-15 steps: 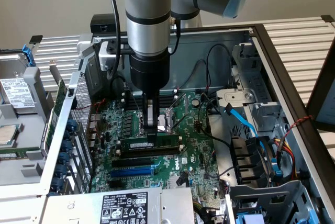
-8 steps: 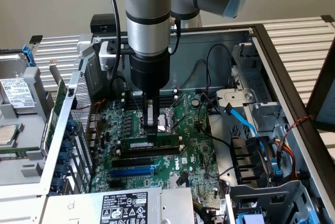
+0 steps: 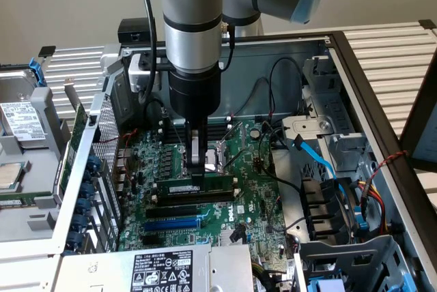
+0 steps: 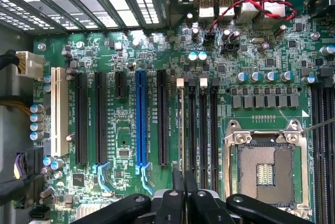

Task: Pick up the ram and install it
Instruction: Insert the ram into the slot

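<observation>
The ram (image 3: pixel 179 187), a thin green stick with a white sticker, stands on edge along a black memory slot of the motherboard (image 3: pixel 256 200) inside the open computer case. My gripper (image 3: pixel 198 171) comes straight down onto its top edge and is shut on it near the middle. In the wrist view my gripper (image 4: pixel 184 190) straddles the first memory slot, and the ram (image 4: pixel 181 130) shows edge-on as a thin pale strip. I cannot tell whether the stick is pressed fully into the slot.
The bare CPU socket (image 4: pixel 264 169) lies just beyond the memory slots. A long blue slot (image 3: pixel 174 224) and black expansion slots sit on the near side. Cables (image 3: pixel 317 159) and drive bays crowd the exterior view's right. The power supply (image 3: pixel 160 271) borders the front.
</observation>
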